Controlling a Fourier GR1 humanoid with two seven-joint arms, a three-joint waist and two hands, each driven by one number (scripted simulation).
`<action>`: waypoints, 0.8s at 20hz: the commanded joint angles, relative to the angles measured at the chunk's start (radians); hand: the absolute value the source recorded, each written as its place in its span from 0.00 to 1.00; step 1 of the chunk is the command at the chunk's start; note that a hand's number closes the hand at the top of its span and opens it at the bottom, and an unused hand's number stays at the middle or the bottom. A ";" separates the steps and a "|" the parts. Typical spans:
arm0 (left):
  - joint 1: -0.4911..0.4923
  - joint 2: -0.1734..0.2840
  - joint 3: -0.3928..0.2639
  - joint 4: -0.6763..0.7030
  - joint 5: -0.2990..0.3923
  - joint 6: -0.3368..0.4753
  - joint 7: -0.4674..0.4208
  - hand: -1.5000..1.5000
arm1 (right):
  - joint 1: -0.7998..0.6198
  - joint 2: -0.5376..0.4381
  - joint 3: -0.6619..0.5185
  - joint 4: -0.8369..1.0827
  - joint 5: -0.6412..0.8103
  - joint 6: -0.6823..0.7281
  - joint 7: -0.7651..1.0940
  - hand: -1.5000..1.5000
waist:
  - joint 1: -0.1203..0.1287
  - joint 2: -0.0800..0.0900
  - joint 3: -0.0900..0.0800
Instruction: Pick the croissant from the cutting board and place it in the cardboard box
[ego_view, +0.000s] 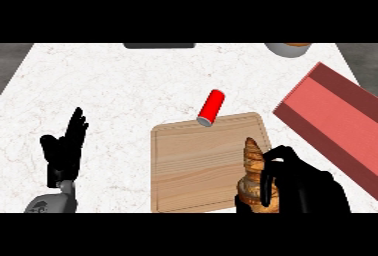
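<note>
Head view, looking steeply down: we see a white speckled worktop (133, 85) with a pale wooden cutting board (199, 160) lying near its front edge. Our right hand (306, 187) reaches in from the lower right, its black fingers (275, 156) curled around a golden-brown croissant (253, 165). The croissant stands with its pointed tip upward at the board's right edge. Our left hand (65, 150) rests at the lower left with its fingers straight, pointing up and holding nothing. A red can (211, 107) lies on its side, touching the board's far edge. To the right sits a reddish cardboard box (336, 120), set at an angle and well apart from the croissant. A grey bowl (289, 49) and a dark object (159, 45) show partly at the far edge.
</note>
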 joint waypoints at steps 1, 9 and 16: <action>0.020 -0.004 -0.009 -0.010 -0.008 -0.002 -0.004 0.50 | 0.010 -0.008 -0.066 -0.172 0.018 0.186 0.125 1.00 | 0.000 0.001 0.000; -0.014 -0.022 -0.020 -0.012 -0.022 0.020 0.026 0.50 | -0.108 -0.043 -0.385 -0.186 -0.027 0.321 -0.020 1.00 | 0.005 0.004 0.001; -0.004 -0.025 -0.006 0.023 -0.011 -0.001 -0.035 0.50 | -0.158 -0.121 -0.799 -0.059 -0.230 0.290 -0.262 1.00 | 0.006 0.005 0.002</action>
